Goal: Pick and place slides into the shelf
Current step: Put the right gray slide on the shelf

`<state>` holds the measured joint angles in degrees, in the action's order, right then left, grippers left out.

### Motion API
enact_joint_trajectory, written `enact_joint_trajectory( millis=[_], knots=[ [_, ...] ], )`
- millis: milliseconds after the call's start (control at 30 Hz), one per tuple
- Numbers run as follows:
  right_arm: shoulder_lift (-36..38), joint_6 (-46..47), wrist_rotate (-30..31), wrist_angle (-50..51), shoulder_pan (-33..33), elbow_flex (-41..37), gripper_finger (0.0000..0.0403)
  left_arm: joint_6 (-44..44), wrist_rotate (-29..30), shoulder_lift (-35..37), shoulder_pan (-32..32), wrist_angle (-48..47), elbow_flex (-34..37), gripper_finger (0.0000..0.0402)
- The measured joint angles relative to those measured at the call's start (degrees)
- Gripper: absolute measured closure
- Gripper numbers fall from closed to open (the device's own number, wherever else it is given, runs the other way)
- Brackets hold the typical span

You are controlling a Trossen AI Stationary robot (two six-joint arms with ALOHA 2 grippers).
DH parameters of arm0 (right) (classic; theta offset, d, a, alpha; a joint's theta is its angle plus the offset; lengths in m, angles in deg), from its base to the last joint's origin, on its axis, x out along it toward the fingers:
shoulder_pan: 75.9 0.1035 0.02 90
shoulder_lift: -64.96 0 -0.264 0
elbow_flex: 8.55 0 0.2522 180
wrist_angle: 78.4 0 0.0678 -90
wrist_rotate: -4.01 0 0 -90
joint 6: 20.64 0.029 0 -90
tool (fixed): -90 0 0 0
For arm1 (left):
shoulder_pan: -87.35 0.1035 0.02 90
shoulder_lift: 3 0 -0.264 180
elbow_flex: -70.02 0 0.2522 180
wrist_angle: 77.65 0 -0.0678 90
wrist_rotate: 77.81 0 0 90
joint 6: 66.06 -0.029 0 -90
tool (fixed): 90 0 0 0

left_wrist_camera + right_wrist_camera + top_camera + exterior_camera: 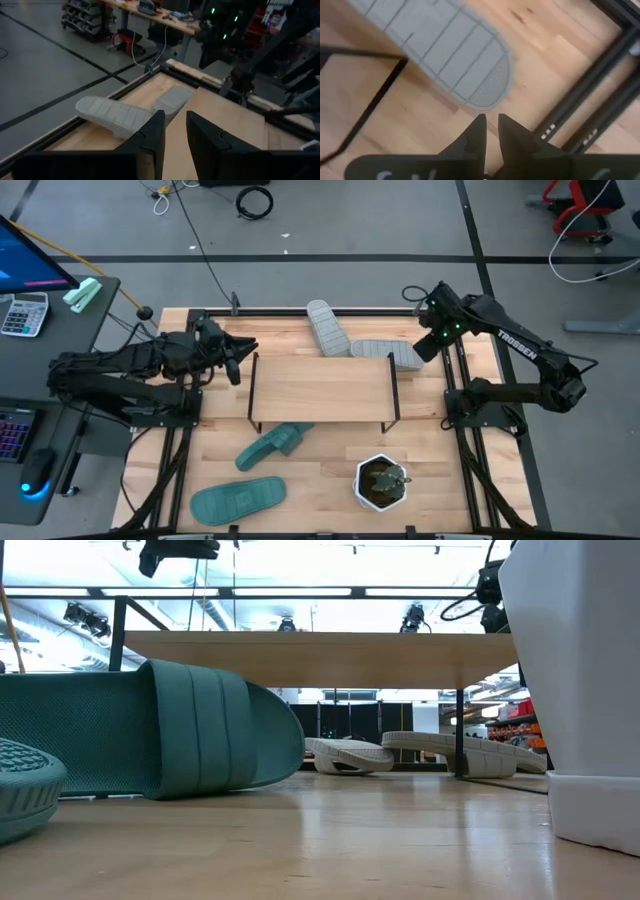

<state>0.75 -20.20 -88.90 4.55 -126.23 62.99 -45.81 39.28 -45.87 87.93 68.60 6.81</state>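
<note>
Two light grey slides lie on the table behind the shelf (320, 388). One (328, 328) is sole-up and ribbed; the other (388, 353) is beside it toward the right. Two teal slides lie in front of the shelf, one (272, 445) partly under its near edge and one (238, 500) at the near left. My left gripper (240, 360) hovers by the shelf's left end, fingers (175, 135) a narrow gap apart and holding nothing. My right gripper (428, 345) points down just right of the second grey slide's end (487, 85), also narrowly open and holding nothing.
A white pot with a plant (381, 483) stands at the near right, in front of the shelf. The shelf's black wire leg (375, 100) and the table's black frame rail (590, 95) lie close to my right gripper. Bare wood shows between the teal slides and the pot.
</note>
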Motion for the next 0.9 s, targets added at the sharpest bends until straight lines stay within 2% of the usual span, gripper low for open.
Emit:
enact_joint_trajectory(
  millis=[233,433,733,900],
  knots=[
    [0.1,-3.9,-0.5,-0.3,4.7,-0.8,0.0284,0.0,0.0,-1.4,0.0,-0.2,0.0,0.031],
    [1.6,-4.9,-1.2,-3.0,7.7,-10.1,0.024,0.1,0.0,-1.7,0.0,-1.5,0.0,0.0311],
    [2.0,-5.6,-1.1,-6.5,12.2,-11.8,0.0231,-1.9,0.0,-1.8,0.0,-1.4,0.0,0.0307],
    [0.3,-0.3,1.1,-6.9,13.0,-11.8,0.0227,-1.4,0.0,-1.8,0.0,-1.4,0.0,0.0305]
  ],
)
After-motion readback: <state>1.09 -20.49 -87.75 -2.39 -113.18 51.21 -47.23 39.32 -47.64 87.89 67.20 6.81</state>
